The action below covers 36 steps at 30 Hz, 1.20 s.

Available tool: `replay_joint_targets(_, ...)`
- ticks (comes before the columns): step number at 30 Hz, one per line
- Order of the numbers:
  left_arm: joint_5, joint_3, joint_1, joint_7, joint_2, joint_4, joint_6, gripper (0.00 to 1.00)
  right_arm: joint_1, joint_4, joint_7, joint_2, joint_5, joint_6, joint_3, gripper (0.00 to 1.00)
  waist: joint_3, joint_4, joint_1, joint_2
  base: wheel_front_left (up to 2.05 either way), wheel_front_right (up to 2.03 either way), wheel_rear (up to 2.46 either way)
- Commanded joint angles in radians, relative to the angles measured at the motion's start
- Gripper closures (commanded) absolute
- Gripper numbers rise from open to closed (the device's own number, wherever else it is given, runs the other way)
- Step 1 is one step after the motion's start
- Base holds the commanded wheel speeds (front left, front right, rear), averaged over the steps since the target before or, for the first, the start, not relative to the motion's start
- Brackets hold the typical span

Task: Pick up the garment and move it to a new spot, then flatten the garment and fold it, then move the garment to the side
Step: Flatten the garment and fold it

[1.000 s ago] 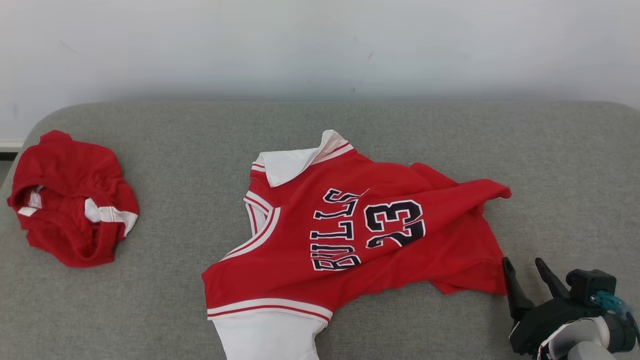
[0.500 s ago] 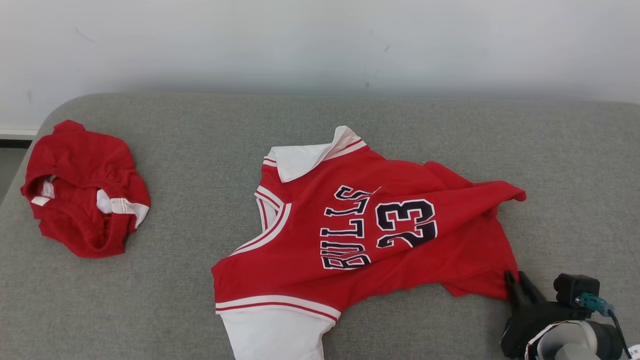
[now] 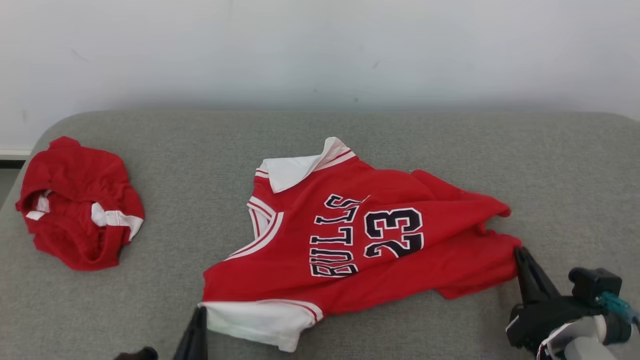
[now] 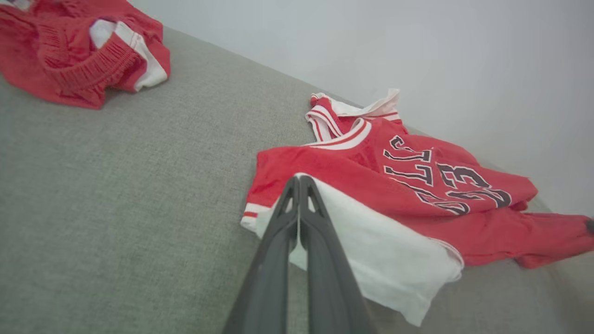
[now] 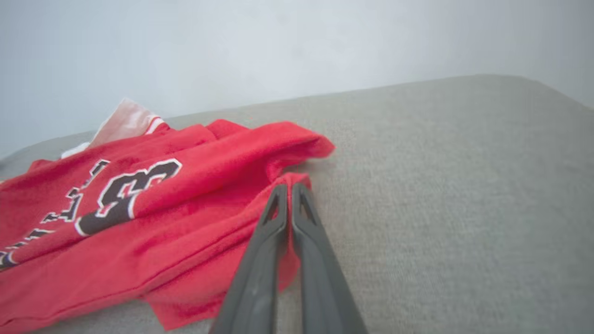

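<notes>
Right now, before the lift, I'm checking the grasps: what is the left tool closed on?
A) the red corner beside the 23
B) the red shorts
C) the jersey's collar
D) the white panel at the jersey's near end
D: the left tool is shut with its tips at the edge of the white panel of the jersey; the red corner is what the right tool pinches.

The red jersey (image 3: 300, 260) carries "BULLS" in dark, white-edged block letters and 23 beside it in the same style, both sideways in the head view. In the blurred right wrist view, perhaps just the 3 is legible.
</notes>
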Motion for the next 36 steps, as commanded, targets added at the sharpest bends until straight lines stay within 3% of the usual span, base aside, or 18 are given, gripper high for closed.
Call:
replay_joint_targets(1,0.009,0.020,-0.009,-0.003,0.010,-0.056,0.000,1.00,-0.003,-0.057,-0.006,-0.006,0.009,0.001,-0.004,1.00,0.002,-0.023,0.0000,0.0000,0.00,0.00,0.00)
replay_joint_targets(7,0.044,0.033,-0.238,0.069,0.115,-0.199,-0.015,1.00,-0.141,-0.226,0.065,-0.019,0.017,0.001,0.001,1.00,0.052,-0.080,0.0000,0.0000,0.00,0.00,0.00)
replay_joint_targets(15,0.050,-0.006,-0.821,0.294,0.251,-0.198,-0.032,1.00,-0.550,-0.312,0.213,-0.019,0.057,0.001,-0.011,1.00,0.264,-0.135,0.0000,0.0000,0.00,0.00,0.00)
replay_joint_targets(20,0.006,-0.005,-1.224,0.378,0.283,-0.065,-0.034,1.00,-0.881,-0.245,0.311,-0.018,0.082,0.001,-0.020,1.00,0.413,-0.161,0.0000,0.0000,0.00,0.00,0.00)
replay_joint_targets(21,0.006,-0.005,-1.224,0.378,0.283,-0.065,-0.034,1.00,-0.881,-0.245,0.311,-0.018,0.082,0.001,-0.020,1.00,0.413,-0.161,0.0000,0.0000,0.00,0.00,0.00)
replay_joint_targets(28,0.039,-0.030,-1.705,0.357,0.272,0.184,-0.035,1.00,-1.305,-0.065,0.351,-0.004,0.049,0.001,-0.031,1.00,0.561,-0.176,0.0000,0.0000,0.00,0.00,0.00)
replay_joint_targets(36,0.066,-0.093,-1.960,0.260,0.252,0.399,-0.034,1.00,-1.586,0.112,0.326,-0.019,0.015,0.001,-0.009,1.00,0.614,-0.158,0.0000,0.0000,0.00,0.00,0.00)
